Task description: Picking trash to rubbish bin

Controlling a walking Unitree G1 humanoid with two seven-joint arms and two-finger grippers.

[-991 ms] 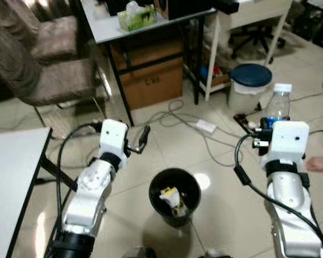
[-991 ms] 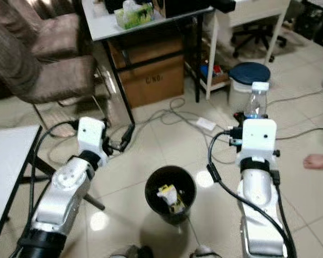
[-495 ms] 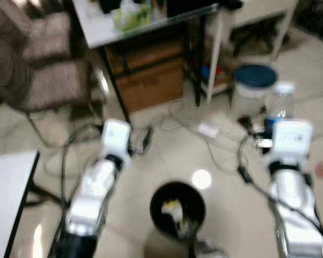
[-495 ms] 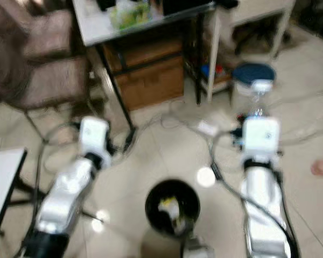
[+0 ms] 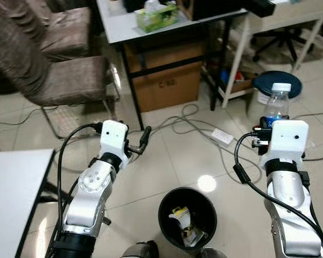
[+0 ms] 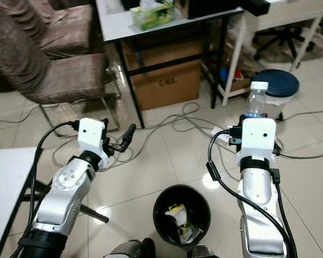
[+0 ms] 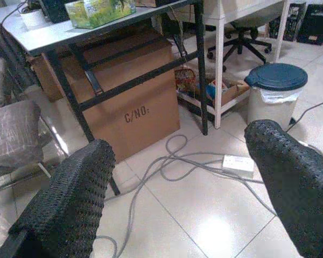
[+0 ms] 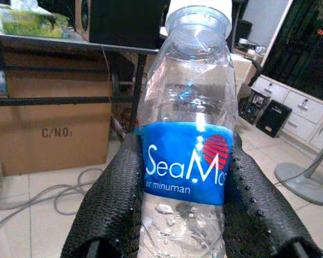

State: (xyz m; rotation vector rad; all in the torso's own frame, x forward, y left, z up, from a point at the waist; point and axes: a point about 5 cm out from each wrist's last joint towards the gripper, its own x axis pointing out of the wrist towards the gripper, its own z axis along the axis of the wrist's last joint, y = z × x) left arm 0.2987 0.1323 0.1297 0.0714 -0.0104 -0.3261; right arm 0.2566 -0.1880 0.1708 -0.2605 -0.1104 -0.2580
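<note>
1. Clear plastic water bottle (image 8: 184, 134) with a blue label and white cap is standing upright, clamped between the right gripper (image 8: 183, 215)'s black fingers, ahead and to the right of the round black rubbish bin (image 5: 187, 216) on the floor.
2. Left gripper (image 7: 177, 183) is hanging spread wide, holding nothing.
3. Carrying appears to be in hand; next, the bottle needs bringing over the bin's mouth and letting go.
4. Label is reading "SeaM…" and "air minuman"; brown cardboard box (image 7: 134, 102) is reading "C/NO:".

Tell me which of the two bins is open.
The black round bin on the floor between the robot's arms is open, with trash visible inside. The other, a pale bin beside the white desk, is closed by a dark blue lid.
</note>
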